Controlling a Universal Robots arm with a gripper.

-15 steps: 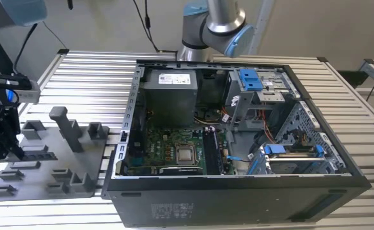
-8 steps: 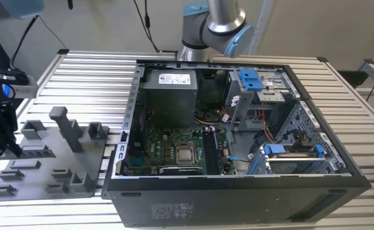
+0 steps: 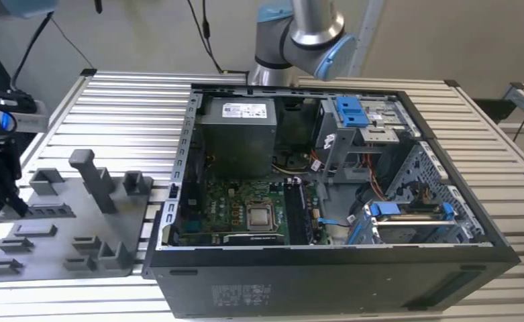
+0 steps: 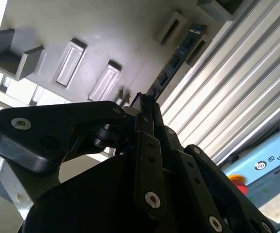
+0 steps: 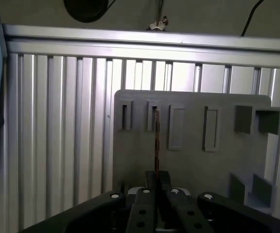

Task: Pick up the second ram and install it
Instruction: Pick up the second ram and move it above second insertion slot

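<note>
Grey plastic tray [image 5: 218, 165] lies beneath my gripper [image 5: 156, 177]; I see its fingers [image 5: 150, 180] pinched narrow on the second ram [image 5: 156, 141], held edge-on, in line with a tray slot.

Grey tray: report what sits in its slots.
The second ram is held on edge above one slot of the grey tray, its near end between the fingers. The neighbouring slots look empty. The gripper covers part of the tray's left edge; what lies there is hidden.
</note>
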